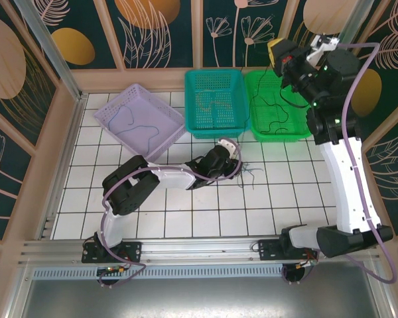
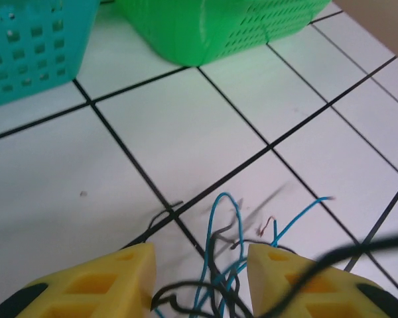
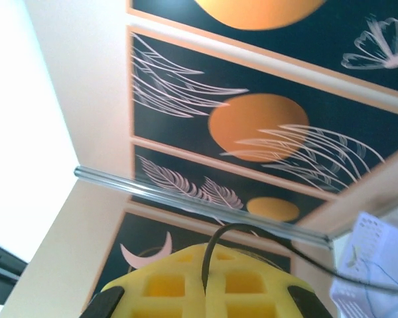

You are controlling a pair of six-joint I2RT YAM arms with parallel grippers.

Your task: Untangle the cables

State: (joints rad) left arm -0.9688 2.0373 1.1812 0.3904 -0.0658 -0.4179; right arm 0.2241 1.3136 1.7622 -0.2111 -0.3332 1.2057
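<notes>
A small tangle of blue and black cables (image 1: 250,173) lies on the white tiles in front of the baskets. My left gripper (image 1: 237,159) is low over it. In the left wrist view its yellow fingers (image 2: 200,255) stand apart, open, with the tangled cables (image 2: 212,217) between them. My right gripper (image 1: 276,53) is raised above the green basket (image 1: 282,138). It is shut on a black cable (image 1: 278,106) that hangs down into that basket. In the right wrist view the black cable (image 3: 239,226) arcs out of the seam of the closed pads of the right gripper (image 3: 205,265).
A lilac basket (image 1: 109,122) at the back left holds blue wires. A teal basket (image 1: 215,71) stands in the middle and holds a thin wire. The teal basket (image 2: 26,46) and green basket (image 2: 219,26) stand just beyond the left gripper. Patterned walls enclose the table.
</notes>
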